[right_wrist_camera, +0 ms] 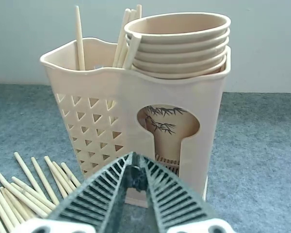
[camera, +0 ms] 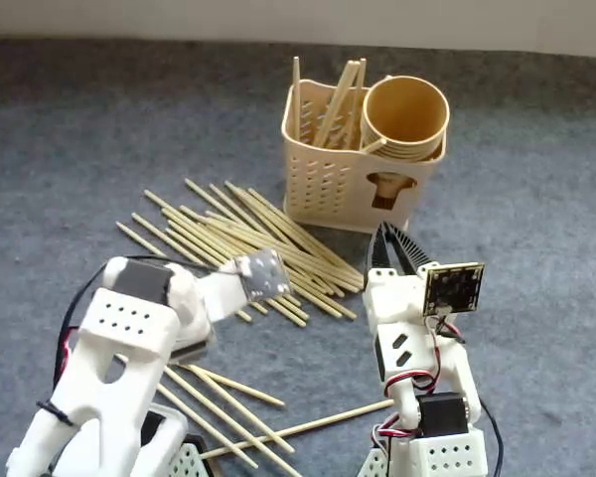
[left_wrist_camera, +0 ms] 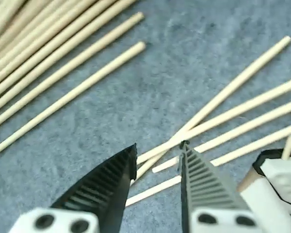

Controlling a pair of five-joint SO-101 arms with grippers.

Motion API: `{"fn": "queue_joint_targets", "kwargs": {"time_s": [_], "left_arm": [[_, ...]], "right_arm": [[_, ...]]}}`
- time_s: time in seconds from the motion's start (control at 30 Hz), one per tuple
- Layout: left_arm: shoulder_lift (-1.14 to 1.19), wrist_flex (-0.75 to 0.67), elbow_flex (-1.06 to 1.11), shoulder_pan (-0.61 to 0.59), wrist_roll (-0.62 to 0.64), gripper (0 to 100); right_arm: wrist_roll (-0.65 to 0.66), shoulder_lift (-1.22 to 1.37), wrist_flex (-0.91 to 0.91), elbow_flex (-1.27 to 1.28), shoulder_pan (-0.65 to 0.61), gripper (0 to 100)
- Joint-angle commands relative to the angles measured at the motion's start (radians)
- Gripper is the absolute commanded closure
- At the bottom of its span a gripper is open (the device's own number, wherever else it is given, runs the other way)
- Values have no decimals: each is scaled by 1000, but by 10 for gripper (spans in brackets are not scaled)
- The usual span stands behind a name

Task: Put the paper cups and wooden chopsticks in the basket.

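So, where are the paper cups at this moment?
In the high view the paper cups sit stacked inside the basket, in its right-hand compartment, next to the chopsticks standing in the other compartment, just beyond the right gripper.

- We record soft, even light across all three views; the grey cloth (camera: pixel 79 149) reads bright
- Chopsticks (left_wrist_camera: pixel 68 99) throw only thin, pale shadows
- We see a darker shadow at the basket (camera: pixel 318 184) foot, arm side
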Motion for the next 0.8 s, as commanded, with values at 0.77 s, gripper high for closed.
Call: {"fn": "queue_joint_targets", "kwargs": {"time_s": [0.77], "left_arm": [[-25, -242, 289, 275, -12, 849]], "right_arm": [[11, -7, -13, 122, 12, 992]]}}
